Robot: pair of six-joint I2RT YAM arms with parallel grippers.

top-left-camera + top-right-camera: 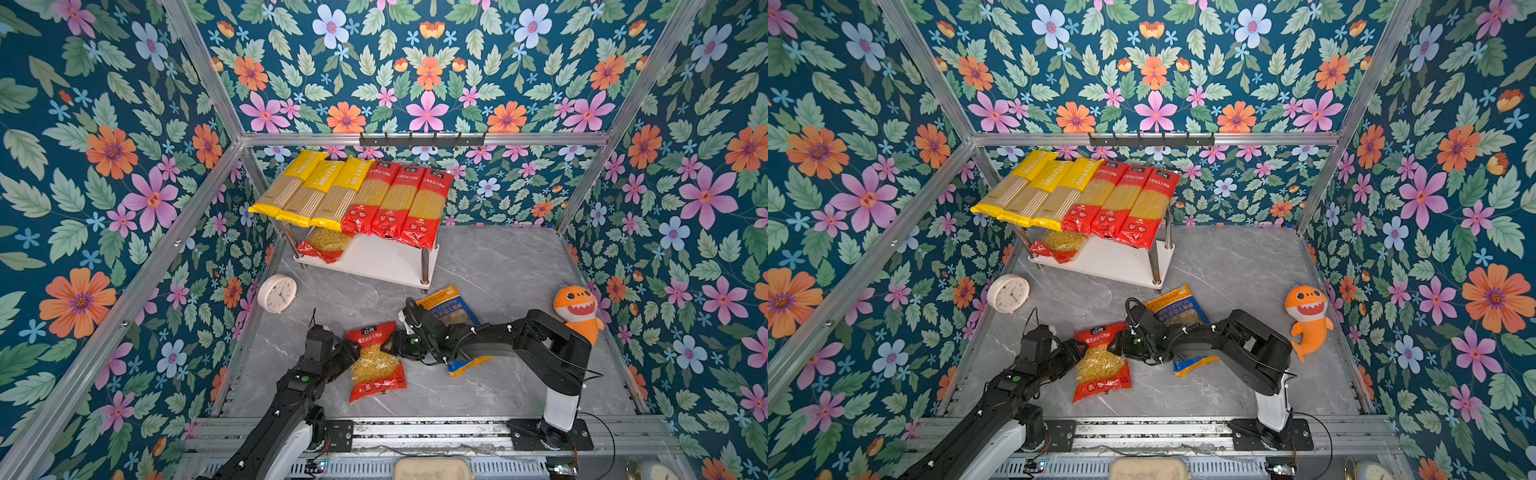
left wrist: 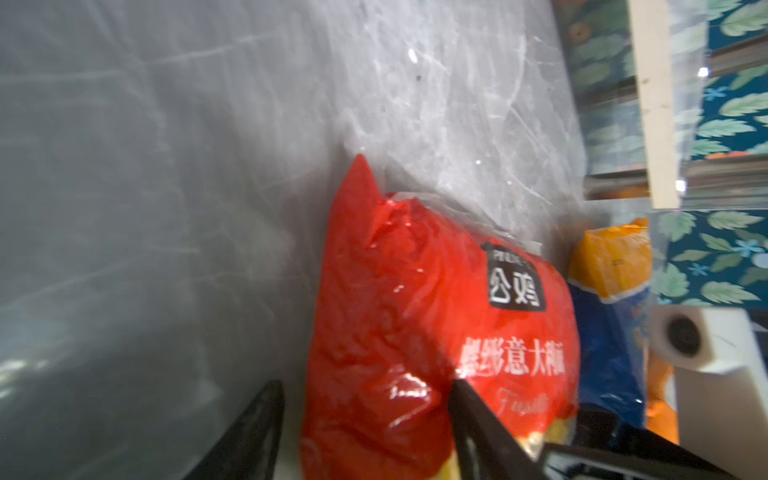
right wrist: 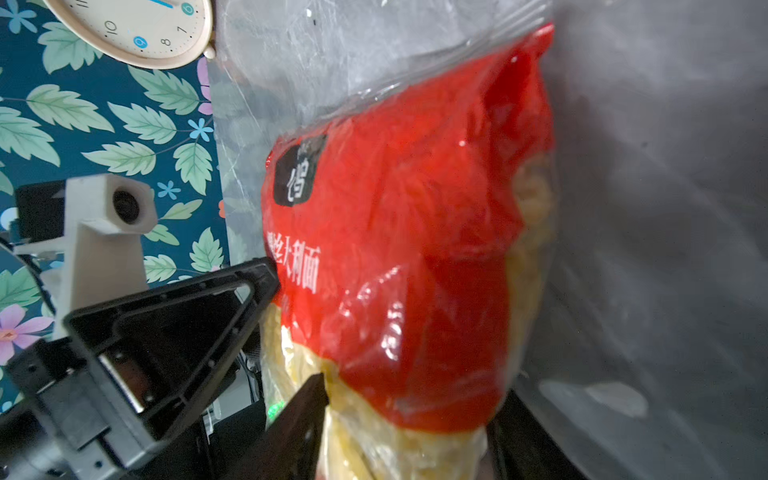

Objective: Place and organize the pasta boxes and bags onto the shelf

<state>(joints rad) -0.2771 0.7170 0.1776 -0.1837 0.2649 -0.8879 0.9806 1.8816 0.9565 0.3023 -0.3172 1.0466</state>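
A red short-pasta bag (image 1: 376, 361) (image 1: 1100, 361) lies on the grey table. My left gripper (image 1: 353, 353) (image 2: 365, 399) is closing over its left edge. Across from it, my right gripper (image 1: 388, 343) (image 3: 411, 399) is closing over the upper right edge; the bag (image 3: 415, 249) fills the space between those jaws. Under my right arm lies the blue-orange orecchiette bag (image 1: 451, 309) (image 2: 611, 266). The shelf (image 1: 382, 262) at the back carries three yellow spaghetti packs (image 1: 307, 191) and three long red packs (image 1: 395, 203) on top. Another red short-pasta bag (image 1: 326, 245) sits on its lower board.
A cream clock (image 1: 277, 293) (image 3: 137, 25) leans at the left wall. An orange shark plush (image 1: 577, 311) sits at the right wall. A black hook rail (image 1: 422, 139) hangs on the back frame above the shelf. Flowered walls enclose the table on three sides.
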